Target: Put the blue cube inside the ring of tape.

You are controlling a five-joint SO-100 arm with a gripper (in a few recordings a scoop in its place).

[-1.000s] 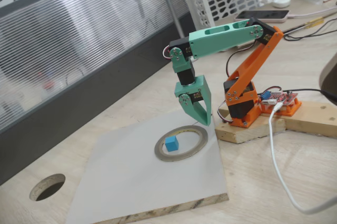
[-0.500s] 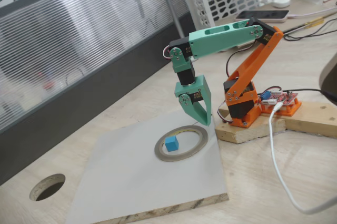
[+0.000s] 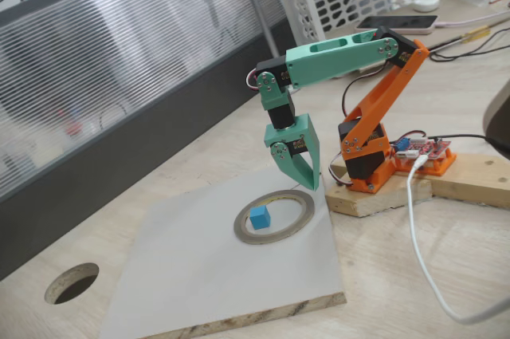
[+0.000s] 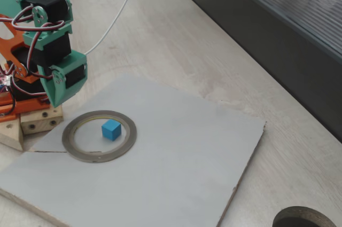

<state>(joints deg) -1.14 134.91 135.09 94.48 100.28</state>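
Soft, even daylight is filling both fixed views, bright without harshness. A pale glare is washing out the ribbed panel (image 3: 119,60) along the back of one fixed view, and a strip at its top edge is blowing out to white. Shadows are lying faint and diffuse on the grey board (image 3: 231,275); the blue cube (image 4: 111,129) is casting only a slight one. Both pictures are looking a little soft and grainy, with far background details blurring.

The orange lower arm is leaning up from its base, and the green forearm is reaching out level. The wrist is bending straight down, and the green pincer (image 3: 300,173) (image 4: 55,96) is hanging empty, fingers together, tips pointing downward.
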